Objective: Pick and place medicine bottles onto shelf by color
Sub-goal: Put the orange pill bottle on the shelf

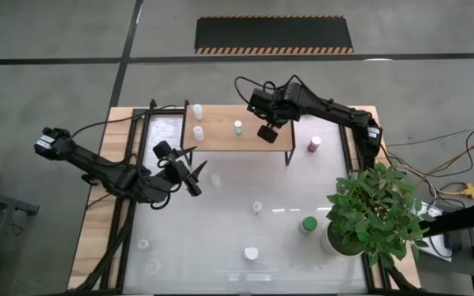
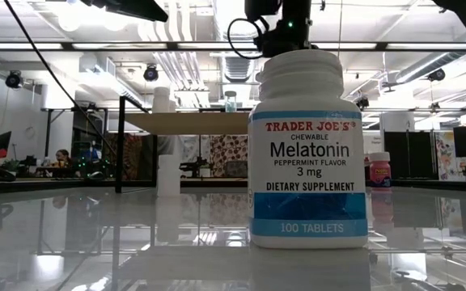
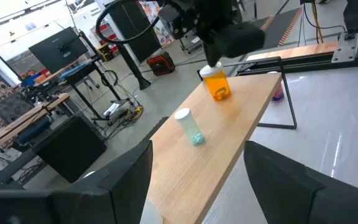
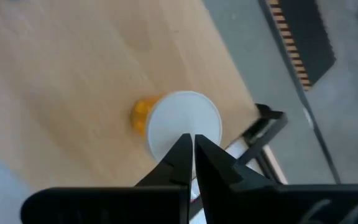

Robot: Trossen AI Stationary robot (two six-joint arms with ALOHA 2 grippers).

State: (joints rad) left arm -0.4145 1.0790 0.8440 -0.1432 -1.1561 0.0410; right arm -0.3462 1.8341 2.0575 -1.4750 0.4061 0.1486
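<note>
Orange bottle (image 4: 143,116) under closed right jaws

Bright, even overhead lighting is provided by ceiling strip lights (image 2: 95,56), seen in the low view. Glare and mirrored reflections are carried by the glossy tabletop (image 1: 220,222). Soft blur is noted beyond the right gripper's fingers; the left gripper's view is rendered sharp.

Light-wood shelf (image 3: 229,134) on black legs, bearing an orange bottle (image 3: 217,84) with white cap and a clear bottle (image 3: 190,127) holding teal contents. Melatonin bottle (image 2: 308,149): white with blue label bands and red lettering. Glossy white counter (image 1: 220,222); green plant (image 1: 377,210).
</note>
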